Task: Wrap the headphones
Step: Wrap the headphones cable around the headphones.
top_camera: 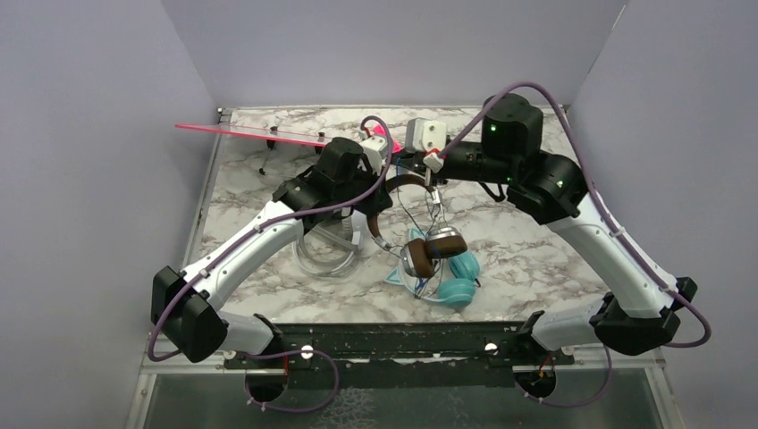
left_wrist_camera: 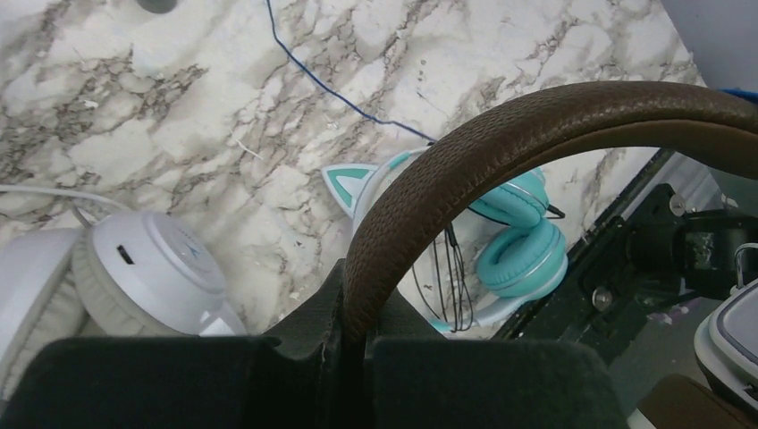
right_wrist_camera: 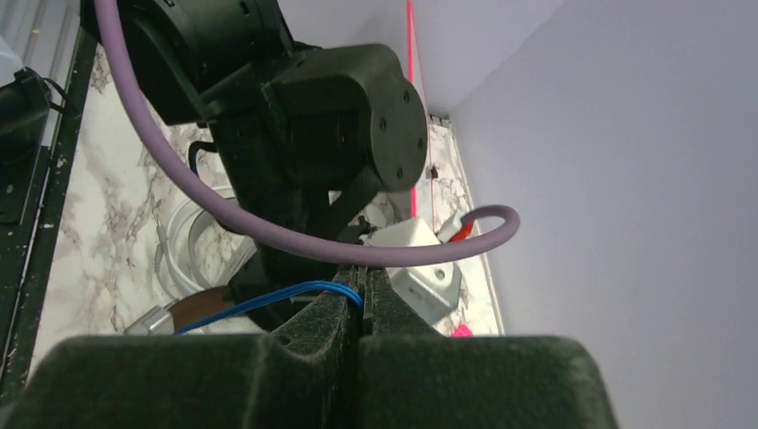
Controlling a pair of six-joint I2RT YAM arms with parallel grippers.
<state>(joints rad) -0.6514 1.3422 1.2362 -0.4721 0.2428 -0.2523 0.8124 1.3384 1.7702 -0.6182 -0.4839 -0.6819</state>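
**Three headphone sets, both claws clamped**

Three sets share the marble worktop (top_camera: 554, 259). At 10 o'clock from its middle, a pink strip (top_camera: 250, 134) lies along the far edge. Below it, at about 9 o'clock, the white headphones (top_camera: 350, 234) lie flat, partly under the left arm. The left claw (left_wrist_camera: 353, 335) is closed tight on the padded band of the brown headphones (left_wrist_camera: 536, 116). That band is lifted off the surface and arches away toward 3 o'clock, and its two cups hang near the worktop's middle. Whether the cups touch anything below them cannot be told.

Just beyond the left claw, at 12 o'clock from the brown cups, the right claw (right_wrist_camera: 365, 304) has its fingers pressed together. A thin blue cord (right_wrist_camera: 268, 299) is pinched between them; which set it belongs to is unclear. The white box (right_wrist_camera: 420, 268) on this claw is its camera.

The teal headphones (top_camera: 458, 281), with cat ears, lie on the worktop at 5 o'clock from the brown cups, close to the near edge.
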